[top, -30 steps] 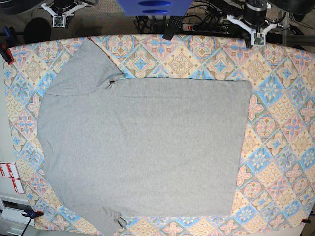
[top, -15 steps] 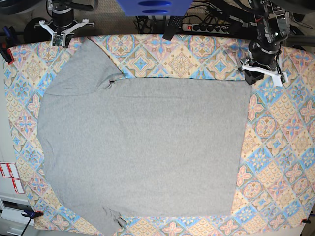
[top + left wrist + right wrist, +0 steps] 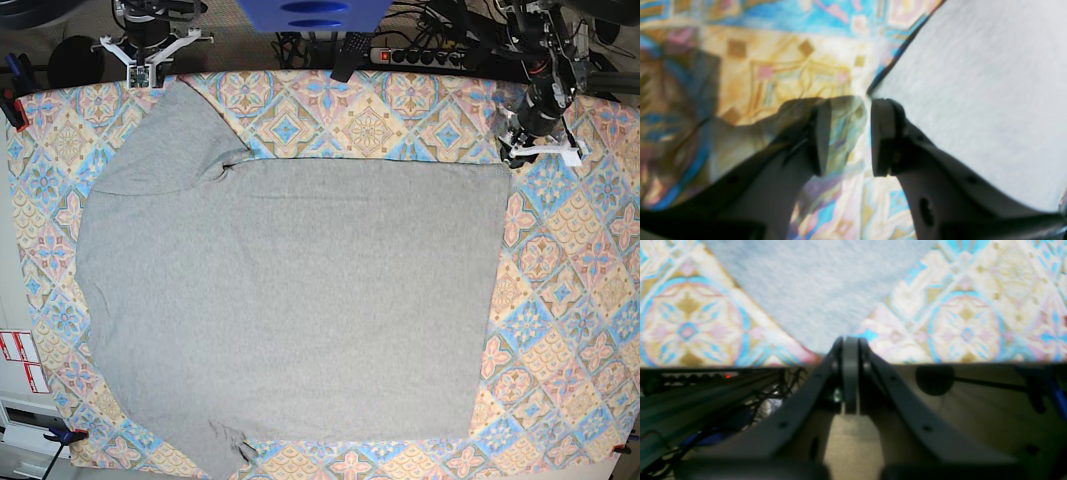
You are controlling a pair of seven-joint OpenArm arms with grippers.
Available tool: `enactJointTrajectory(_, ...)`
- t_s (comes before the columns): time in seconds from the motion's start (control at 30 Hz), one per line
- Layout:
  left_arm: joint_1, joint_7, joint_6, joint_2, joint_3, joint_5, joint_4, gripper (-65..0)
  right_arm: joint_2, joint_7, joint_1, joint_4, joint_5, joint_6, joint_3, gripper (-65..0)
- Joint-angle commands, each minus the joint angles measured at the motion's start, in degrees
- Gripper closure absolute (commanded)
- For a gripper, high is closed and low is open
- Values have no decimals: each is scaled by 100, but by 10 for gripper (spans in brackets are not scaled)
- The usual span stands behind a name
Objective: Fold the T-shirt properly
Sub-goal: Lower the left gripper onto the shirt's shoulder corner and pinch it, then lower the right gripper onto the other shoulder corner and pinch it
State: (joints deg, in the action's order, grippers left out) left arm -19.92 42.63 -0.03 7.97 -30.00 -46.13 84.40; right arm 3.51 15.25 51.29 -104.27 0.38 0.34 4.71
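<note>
We see the T-shirt (image 3: 290,300) spread flat, plain side up, on the patterned desk (image 3: 590,300), ready for folding. Our left gripper (image 3: 848,133) sits at its hem corner with jaws parted to pinch it; the right gripper (image 3: 850,350), jaws closed and empty, waits by the sleeve

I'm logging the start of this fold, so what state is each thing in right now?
T-shirt: spread flat on the tablecloth, plain side up, unfolded, not gripped.
Left gripper: open, fingertips at the shirt's hem corner, nothing between them.
Right gripper: shut, empty, at the table's edge by the sleeve tip.
Tablecloth: laid flat under the shirt.
</note>
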Motion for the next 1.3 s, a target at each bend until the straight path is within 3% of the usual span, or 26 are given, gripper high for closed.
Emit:
enactJointTrajectory(0.0, 63, 14, -10, 52, -2, -16, -58, -210, 23, -114, 71, -92, 1, -21, 8, 0)
enactJointTrajectory(0.3, 599, 49, -10, -71, 50, 11, -831, -209, 23, -114, 71, -92, 1, -21, -18, 0)
enactJointTrajectory(0.53, 608, 49, -10, -80, 982, -16, -814, -206, 23, -114, 71, -92, 1, -21, -18, 0)
enactJointTrajectory(0.67, 485, 40, -19, -80, 1255, -24, -814, -134, 23, -114, 71, -92, 1, -21, -9, 0)
enactJointTrajectory(0.87, 282, 49, -27, -71, 1334, -315, -471, -105, 23, -114, 71, -92, 1, -21, -9, 0)
enactJointTrajectory(0.97, 177, 49, -107, -36, 1299, -482, -286, 0, 23, -114, 71, -92, 1, -21, -9, -2)
enactJointTrajectory(1.1, 133, 49, -142, 87, 1290, -499, -269, 0, 23, -105, -43, -92, 1, -21, -18, -7)
enactJointTrajectory(1.27, 63, 5, -142, 131, 1290, -499, -269, 0, 23, 388, -333, -136, 1, -21, -185, -130)
